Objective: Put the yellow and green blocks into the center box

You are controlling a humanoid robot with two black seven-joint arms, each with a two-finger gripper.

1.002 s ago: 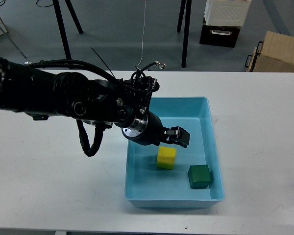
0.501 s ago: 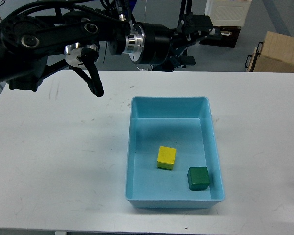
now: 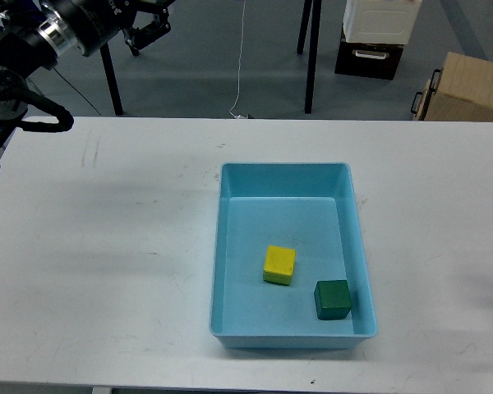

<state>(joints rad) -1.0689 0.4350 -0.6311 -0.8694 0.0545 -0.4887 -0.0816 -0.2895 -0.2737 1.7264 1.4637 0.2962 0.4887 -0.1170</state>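
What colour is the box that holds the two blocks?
The box is light blue, seen best in the head view.

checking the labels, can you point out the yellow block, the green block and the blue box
yellow block (image 3: pixel 279 263), head view, its top face
green block (image 3: pixel 333 296), head view, its top face
blue box (image 3: pixel 284 167), head view, its far rim

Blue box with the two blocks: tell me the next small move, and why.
Probably none beyond parking the left arm. The yellow block and the green block both lie inside the blue box, apart from each other. The left gripper is up at the top-left corner, holding nothing that I can see. Nothing looks left to pick up.
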